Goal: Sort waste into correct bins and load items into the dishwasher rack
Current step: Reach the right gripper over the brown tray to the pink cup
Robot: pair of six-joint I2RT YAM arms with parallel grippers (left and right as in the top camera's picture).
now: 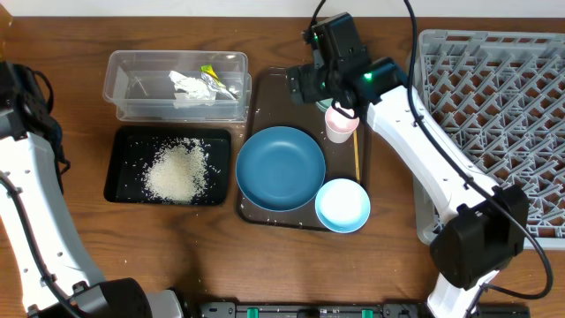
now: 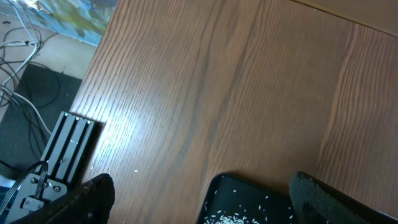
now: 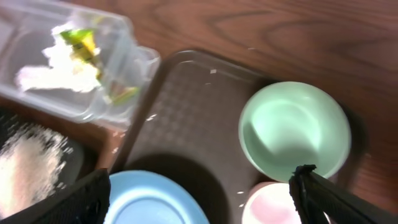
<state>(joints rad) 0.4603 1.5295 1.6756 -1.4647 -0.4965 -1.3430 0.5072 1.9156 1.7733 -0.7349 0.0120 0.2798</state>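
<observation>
Mint green bowl (image 3: 294, 129) under right claw (image 3: 203, 180), spread wide, arm (image 1: 415, 124) outstretched, left claw (image 2: 203, 183) spread near black tray (image 2: 261, 199)

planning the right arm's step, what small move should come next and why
Probably lower the open right gripper onto the rim of the mint green bowl. It hovers above that bowl, holding nothing, and the dishwasher rack shows no dishes yet.

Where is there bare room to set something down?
The table is bare along the near edge, in front of the black tray and serving tray. The dishwasher rack's floor looks bare. The serving tray's back-left corner is free. Crowded: its right side, with pink cup, mint green bowl, light blue bowl.
</observation>
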